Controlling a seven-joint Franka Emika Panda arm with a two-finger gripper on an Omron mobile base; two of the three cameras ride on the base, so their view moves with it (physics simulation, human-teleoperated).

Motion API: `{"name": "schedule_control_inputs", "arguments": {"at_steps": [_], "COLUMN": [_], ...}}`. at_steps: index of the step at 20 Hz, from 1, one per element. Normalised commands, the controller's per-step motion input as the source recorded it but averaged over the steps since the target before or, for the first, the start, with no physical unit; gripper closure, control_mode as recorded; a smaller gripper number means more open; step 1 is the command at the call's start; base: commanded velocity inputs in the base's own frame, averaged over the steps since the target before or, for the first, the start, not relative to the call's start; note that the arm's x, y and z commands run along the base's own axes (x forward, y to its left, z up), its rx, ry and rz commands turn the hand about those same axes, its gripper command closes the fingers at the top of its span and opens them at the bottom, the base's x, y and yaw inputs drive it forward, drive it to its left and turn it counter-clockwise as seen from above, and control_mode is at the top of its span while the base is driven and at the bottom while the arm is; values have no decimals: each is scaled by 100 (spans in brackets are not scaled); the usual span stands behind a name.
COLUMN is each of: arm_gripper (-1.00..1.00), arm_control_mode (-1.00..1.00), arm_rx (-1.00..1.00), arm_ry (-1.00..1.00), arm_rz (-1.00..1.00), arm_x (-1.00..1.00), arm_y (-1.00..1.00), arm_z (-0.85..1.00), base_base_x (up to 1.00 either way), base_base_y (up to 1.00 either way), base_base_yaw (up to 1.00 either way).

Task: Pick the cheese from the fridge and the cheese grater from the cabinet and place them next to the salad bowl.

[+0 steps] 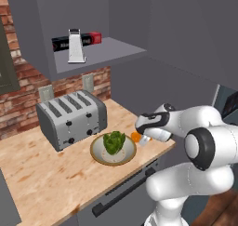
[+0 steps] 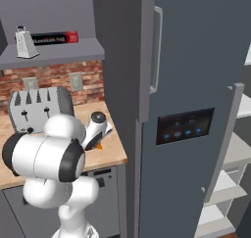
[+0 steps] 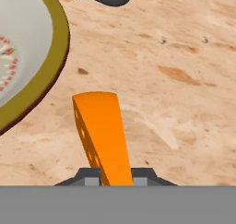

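A: The cheese (image 3: 102,135) is seen pinched between the narrow claw (image 3: 115,174) tips, low over the bench (image 1: 42,169), just beside the salad bowl (image 1: 98,150). How should release be done?

B: The wedge should be lowered until it is seated, then the jaws eased apart and the hand lifted straight up, clear of the bowl rim.

A: Counts?

B: One cheese, one salad bowl, one cheese grater (image 1: 76,46) on the cabinet (image 1: 111,48) shelf, one toaster (image 1: 72,117), one fridge (image 2: 196,85).
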Motion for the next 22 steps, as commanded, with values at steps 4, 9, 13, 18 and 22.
{"name": "schedule_control_inputs", "arguments": {"at_steps": [4, 9, 13, 18, 22], "arm_gripper": [100, 100, 100, -100, -100], "arm_control_mode": [-100, -100, -100, -100, -100], "arm_rx": [0, 0, 0, 0, 0], "arm_ry": [-2, -4, -1, 0, 0], "arm_rz": [4, 4, 4, 0, 0], "arm_x": [10, 0, 0, 0, 0], "arm_y": [0, 0, 0, 0, 0], "arm_z": [-11, -30, -13, 0, 0], "base_base_x": [0, 0, 0, 0, 0], "base_base_y": [0, 0, 0, 0, 0], "base_base_yaw": [0, 0, 0, 0, 0]}}
